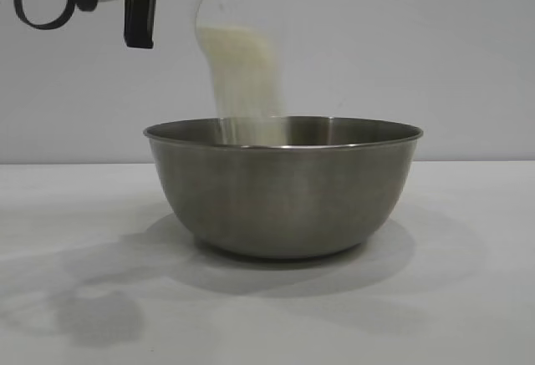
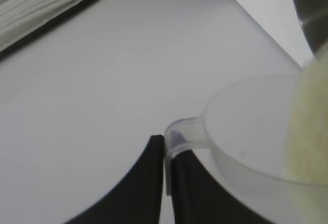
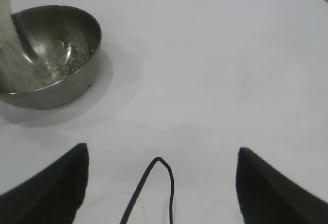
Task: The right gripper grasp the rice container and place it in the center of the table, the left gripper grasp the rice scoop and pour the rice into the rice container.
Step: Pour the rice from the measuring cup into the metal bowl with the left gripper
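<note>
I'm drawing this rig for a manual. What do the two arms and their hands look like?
Left hand: two matte black fingers, broad at the base and curving to narrow tips. In the exterior view its arm shows a white housing with black parts and a looped black cable. Right hand: the same black tapering fingers, with a thin black cable looping between them. No markings show on either.

The left pincer [image 2: 165, 183] had matte black, tapering fingers, a white housing and a looped black cable. The right pincer [image 3: 161, 183] showed matching black fingers and a thin black cable.
</note>
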Action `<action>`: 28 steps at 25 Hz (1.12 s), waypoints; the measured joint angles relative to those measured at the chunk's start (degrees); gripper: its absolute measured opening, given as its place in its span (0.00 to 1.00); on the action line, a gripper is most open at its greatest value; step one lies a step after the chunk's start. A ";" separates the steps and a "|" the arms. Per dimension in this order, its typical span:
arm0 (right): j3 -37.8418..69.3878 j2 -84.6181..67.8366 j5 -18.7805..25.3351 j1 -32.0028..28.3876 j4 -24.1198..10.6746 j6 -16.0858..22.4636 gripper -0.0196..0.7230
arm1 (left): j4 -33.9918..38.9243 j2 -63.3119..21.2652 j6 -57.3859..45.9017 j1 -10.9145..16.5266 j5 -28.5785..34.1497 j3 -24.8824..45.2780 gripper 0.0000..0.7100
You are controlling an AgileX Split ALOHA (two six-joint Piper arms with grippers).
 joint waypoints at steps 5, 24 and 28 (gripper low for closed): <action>0.00 0.00 0.00 0.00 0.00 0.00 0.71 | 0.69 0.00 4.50 0.00 0.00 -0.37 0.00; 0.00 0.00 0.00 0.00 0.00 0.00 0.71 | 7.94 0.00 4.86 -0.13 -0.22 -4.88 0.00; 0.00 0.00 0.00 0.00 0.00 0.00 0.71 | 7.96 0.00 -12.76 -0.40 -0.45 -4.88 0.00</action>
